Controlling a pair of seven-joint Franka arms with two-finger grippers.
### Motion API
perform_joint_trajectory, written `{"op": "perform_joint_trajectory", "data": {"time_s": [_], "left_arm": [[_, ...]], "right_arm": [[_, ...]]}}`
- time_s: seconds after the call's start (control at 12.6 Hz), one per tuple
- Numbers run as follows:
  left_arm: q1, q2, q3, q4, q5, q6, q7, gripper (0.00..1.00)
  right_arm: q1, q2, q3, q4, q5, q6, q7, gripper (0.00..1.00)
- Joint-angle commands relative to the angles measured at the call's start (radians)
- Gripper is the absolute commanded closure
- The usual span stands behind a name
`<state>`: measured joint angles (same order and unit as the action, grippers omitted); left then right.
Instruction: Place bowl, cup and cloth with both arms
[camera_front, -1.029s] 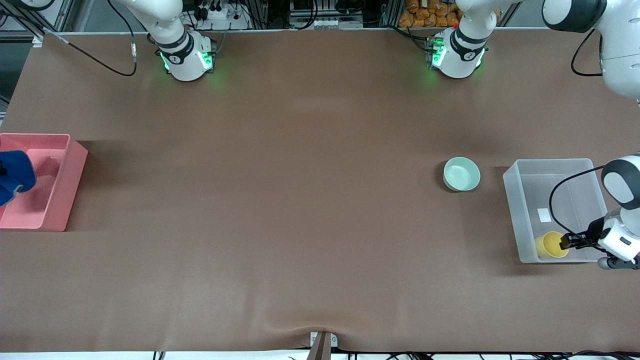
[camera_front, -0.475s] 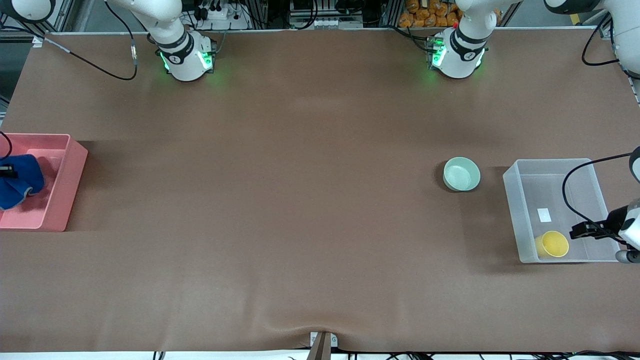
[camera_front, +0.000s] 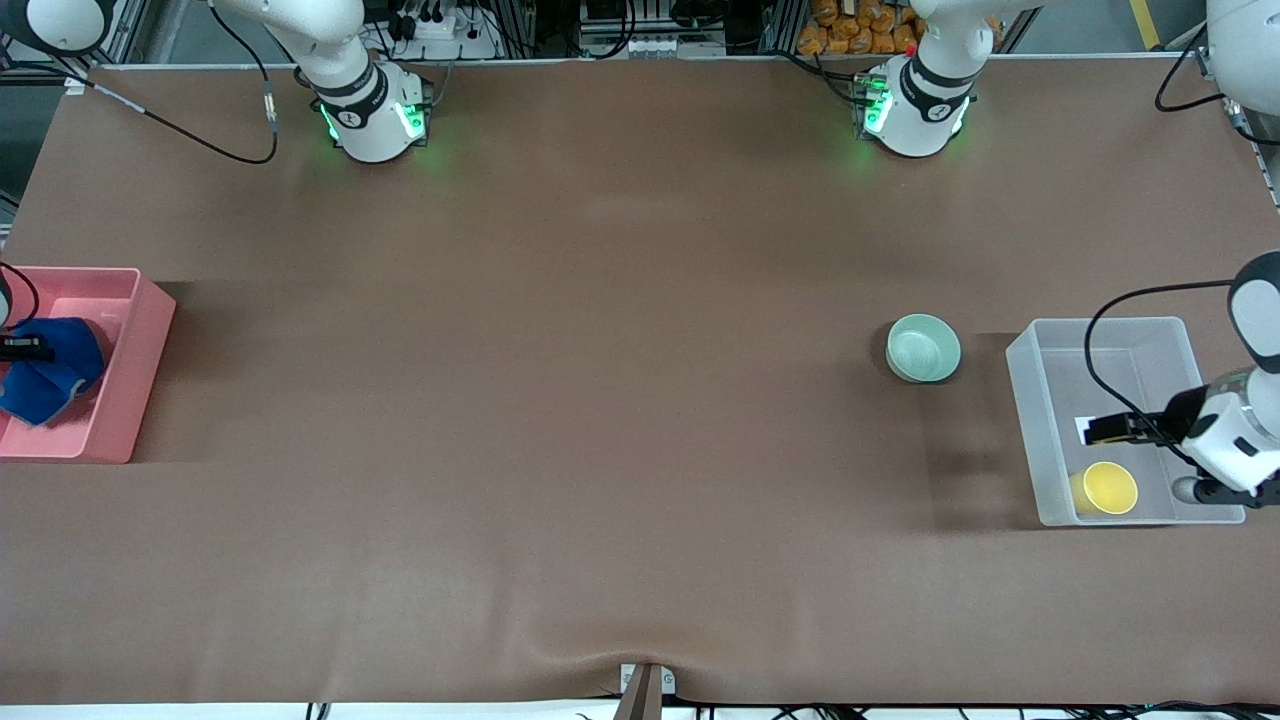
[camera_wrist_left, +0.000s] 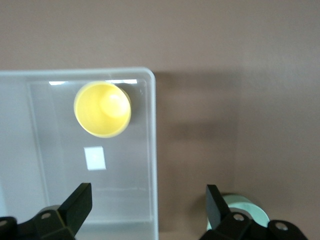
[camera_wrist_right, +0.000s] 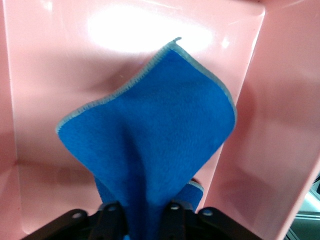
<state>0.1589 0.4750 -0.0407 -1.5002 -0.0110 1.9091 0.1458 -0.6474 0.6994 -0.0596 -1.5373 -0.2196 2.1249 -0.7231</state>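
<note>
Two bins flank the table. Right gripper (camera_wrist_right: 142, 207), over the pink bin (camera_front: 140, 330), is letting go of the cloth (camera_wrist_right: 150, 130) draped inside; left gripper (camera_wrist_left: 147, 212), fingers spread, hangs over the clear bin (camera_front: 1030, 420) holding the upright cup (camera_front: 1108, 488). The bowl (camera_front: 923, 347) sits on the table near the clear bin.

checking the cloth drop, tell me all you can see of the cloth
The cloth is soft royal-blue fabric with a thin grey stitched edge. It hangs bunched and folded inside the pink bin at the right arm's end of the table, a corner spread against the bin's wall. Its gathered top runs up between the fingers of the right gripper, which are parting around it.
</note>
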Motion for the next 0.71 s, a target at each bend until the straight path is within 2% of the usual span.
{"op": "perform_joint_trajectory", "data": {"time_s": [0.0, 0.16, 0.4, 0.63], "left_arm": [[-0.002, -0.155, -0.034, -0.284, 0.019, 0.161, -0.069, 0.0], [-0.002, -0.228, -0.065, -0.453, 0.02, 0.307, -0.115, 0.0], [-0.002, -0.266, -0.11, -0.541, 0.02, 0.337, -0.163, 0.0], [0.001, -0.28, -0.116, -0.659, 0.043, 0.465, -0.164, 0.01]], "right_arm": [[-0.014, 0.009, 0.017, 0.019, -0.003, -0.008, -0.01, 0.0], [-0.009, 0.003, 0.02, 0.019, -0.003, -0.016, -0.006, 0.0], [0.023, -0.024, 0.02, 0.025, -0.004, -0.033, -0.007, 0.0], [0.057, -0.093, 0.02, 0.025, -0.003, -0.083, 0.002, 0.0]]}}
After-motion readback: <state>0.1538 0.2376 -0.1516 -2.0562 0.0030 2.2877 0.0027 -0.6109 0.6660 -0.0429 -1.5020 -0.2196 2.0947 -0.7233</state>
